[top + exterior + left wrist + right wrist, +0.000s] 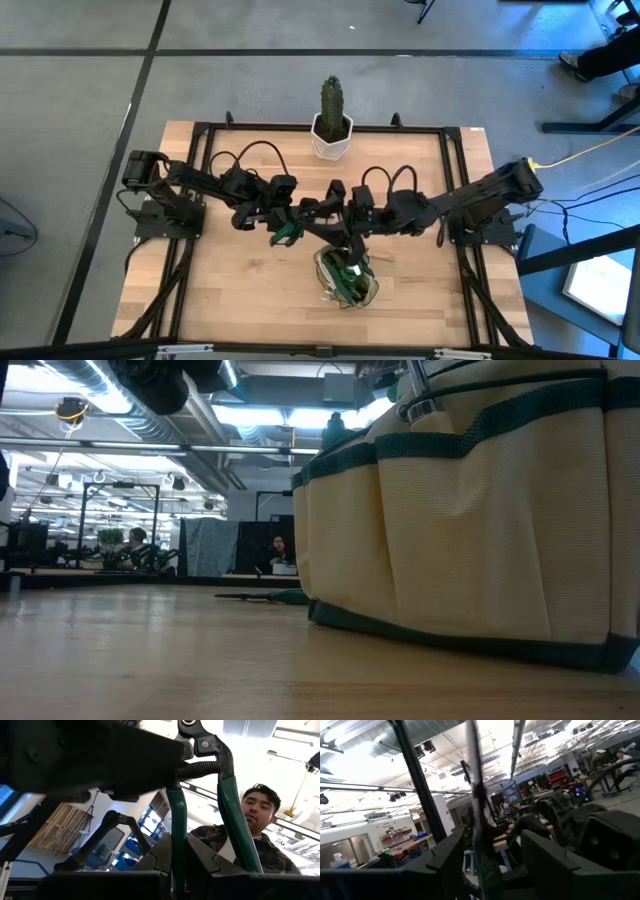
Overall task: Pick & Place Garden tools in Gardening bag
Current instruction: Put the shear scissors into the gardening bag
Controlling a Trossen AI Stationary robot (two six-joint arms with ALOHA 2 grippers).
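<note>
Seen from above, both dark arms reach inward and meet at the middle of the wooden tabletop [230,290], crowding the space directly over the gardening bag [346,280]. The bag's mouth is partly blocked by tools already inside it. A cactus [332,100] in a white pot [331,139] stands at the far edge, well apart. Bare wood lies open at the near left and near right corners.
</note>
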